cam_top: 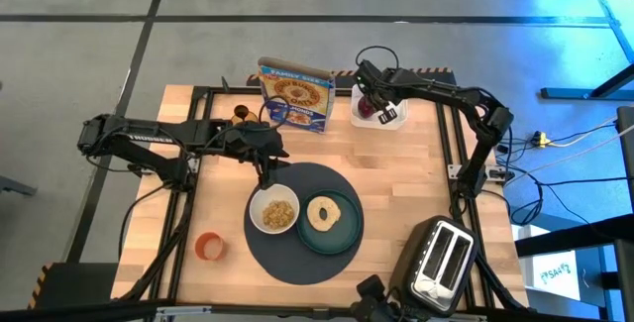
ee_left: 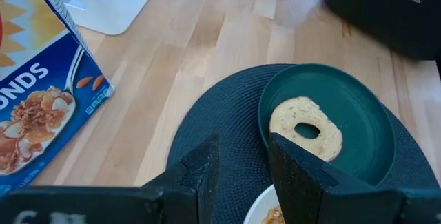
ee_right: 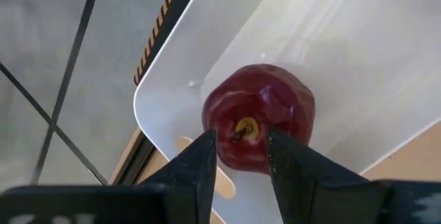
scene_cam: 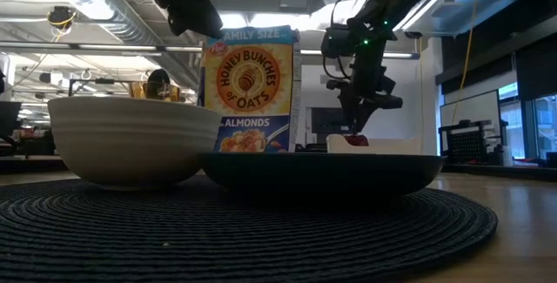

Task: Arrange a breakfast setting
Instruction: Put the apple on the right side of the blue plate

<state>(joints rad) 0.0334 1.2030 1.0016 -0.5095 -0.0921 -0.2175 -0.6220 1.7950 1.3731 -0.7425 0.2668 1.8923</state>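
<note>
The round dark-grey placemat [cam_top: 297, 263] lies on the wooden table. On it sit the white bowl [cam_top: 260, 225] with cereal and the teal plate [cam_top: 349, 238], which carries the tan bagel [cam_top: 324, 212]. My left gripper [ee_left: 241, 176] is open and empty, hovering over the mat's far left edge beside the bowl. My right gripper [ee_right: 240, 162] is open and points down just above the dark-red fruit [ee_right: 275, 114], which rests in a white tray [ee_right: 358, 58] at the far edge. The orange cup [cam_top: 210, 246] stands near the table's left front. I see no spoon.
The blue cereal box [cam_top: 295, 94] stands upright at the far edge, left of the white tray [cam_top: 391, 119]. The toaster [cam_top: 436, 263] sits at the near right corner. Bare wood lies between the mat and the tray. A small dark object [cam_top: 241, 114] sits left of the box.
</note>
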